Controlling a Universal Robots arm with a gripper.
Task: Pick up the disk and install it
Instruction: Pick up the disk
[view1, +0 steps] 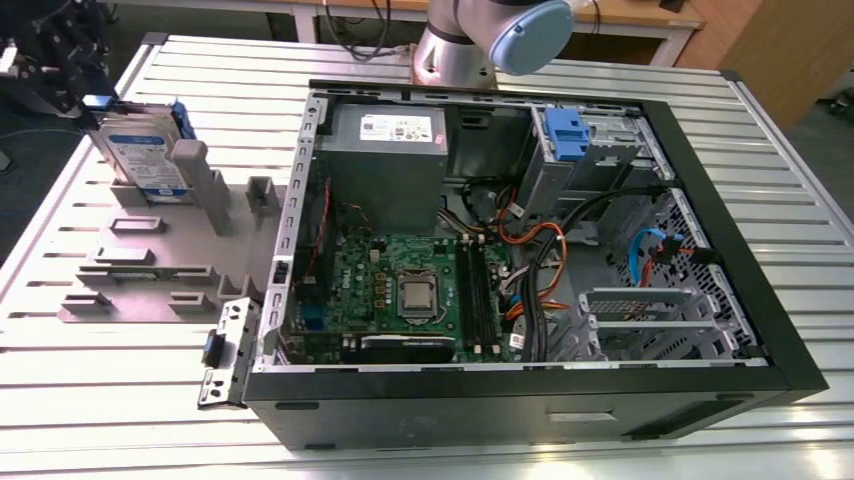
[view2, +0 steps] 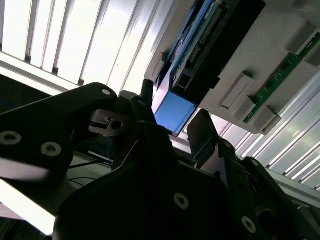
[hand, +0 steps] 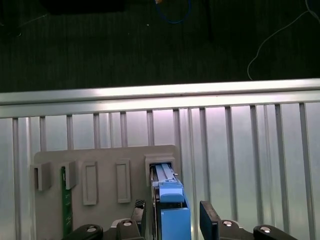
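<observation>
Blue-framed disk (view1: 142, 160) stands on edge, long axis upright.

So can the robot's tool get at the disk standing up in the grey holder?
Probably yes. The tool is open right at the disk, straddling its blue end, with nothing between them. The grey holder leaves that end free.
</observation>
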